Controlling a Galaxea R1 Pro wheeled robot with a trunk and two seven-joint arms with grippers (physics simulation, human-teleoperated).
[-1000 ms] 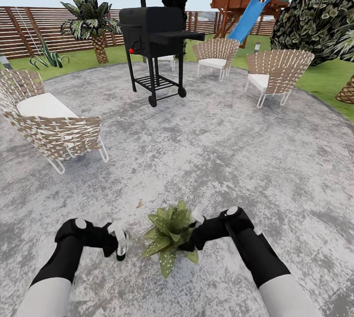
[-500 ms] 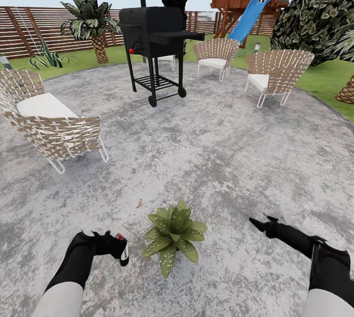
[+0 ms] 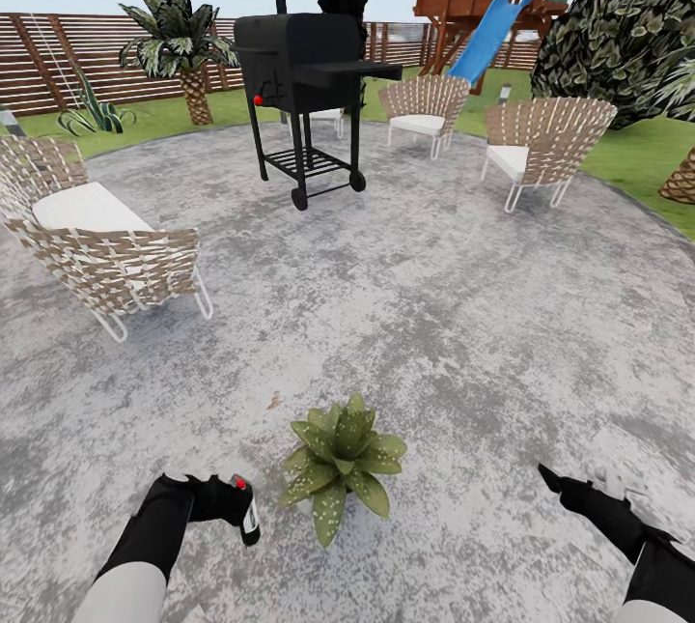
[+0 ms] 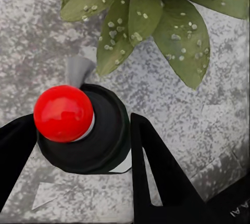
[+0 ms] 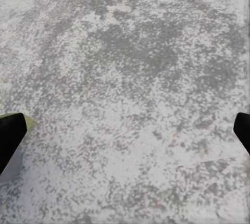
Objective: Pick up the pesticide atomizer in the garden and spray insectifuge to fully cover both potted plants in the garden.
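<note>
On the grey patio (image 3: 434, 314), the left gripper (image 3: 235, 505) pinches the atomizer (image 3: 246, 510), seen in the head view at about 7 o'clock. The bottle sits between the two black fingers (image 4: 156, 166), its red spot (image 4: 63, 113) on top of the dark body in the left wrist view, with a finger pressed against each side. Just beside the bottle, at its 3 o'clock in the head view, stands a potted plant (image 3: 340, 462), a low rosette of pointed green leaves speckled with pale droplets (image 4: 156, 21); bottle and leaves lie near each other but apart.

Farther back, at 10 o'clock, a woven chair (image 3: 97, 246) with a white cushion stands at the patio's edge, with a fence (image 3: 58, 53) and a palm (image 3: 183, 43) beyond it. A black grill (image 3: 304, 82) stands at 12 o'clock on the paving. At 1 o'clock are two more woven chairs (image 3: 541, 145), a wooden play tower with a blue slide (image 3: 492, 29) and a large leafy bush (image 3: 627, 24).

At 4 o'clock in the head view the right gripper (image 3: 579, 486) hangs over bare paving, well apart from the plant. Its fingers (image 5: 10, 133) are spread wide in the right wrist view, with nothing between them.
</note>
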